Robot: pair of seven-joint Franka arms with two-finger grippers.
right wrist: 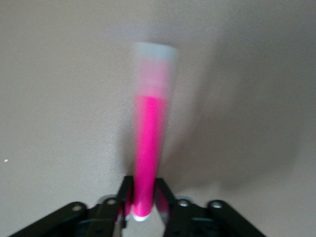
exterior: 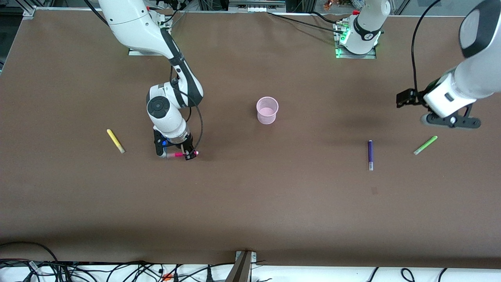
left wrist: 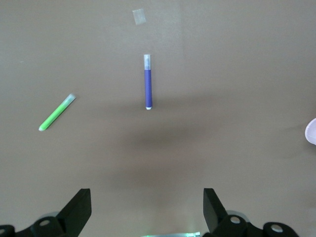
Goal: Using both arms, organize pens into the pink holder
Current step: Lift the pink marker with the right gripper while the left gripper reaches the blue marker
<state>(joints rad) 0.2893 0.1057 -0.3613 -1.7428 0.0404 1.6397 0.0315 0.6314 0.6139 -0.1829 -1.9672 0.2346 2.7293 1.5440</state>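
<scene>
My right gripper point(exterior: 178, 154) is shut on the magenta-pink pen point(exterior: 176, 155), low at the table toward the right arm's end; I cannot tell if the pen touches the table. In the right wrist view the fingers point(right wrist: 124, 195) pinch the pen point(right wrist: 148, 143) near one end. The yellow pen point(exterior: 115, 141) lies beside it. The pink holder point(exterior: 267, 110) stands upright mid-table and looks empty. My left gripper point(exterior: 450, 120) hangs open and empty over the left arm's end point(left wrist: 146, 197). The dark purple pen point(exterior: 370, 154) point(left wrist: 147, 81) and lime green pen point(exterior: 425, 145) point(left wrist: 57, 112) lie there.
A small pale patch point(exterior: 374, 190) marks the brown table nearer the front camera than the purple pen. Cables point(exterior: 117, 272) and a metal bracket point(exterior: 243, 266) run along the table's front edge. The holder's rim shows in the left wrist view point(left wrist: 312, 132).
</scene>
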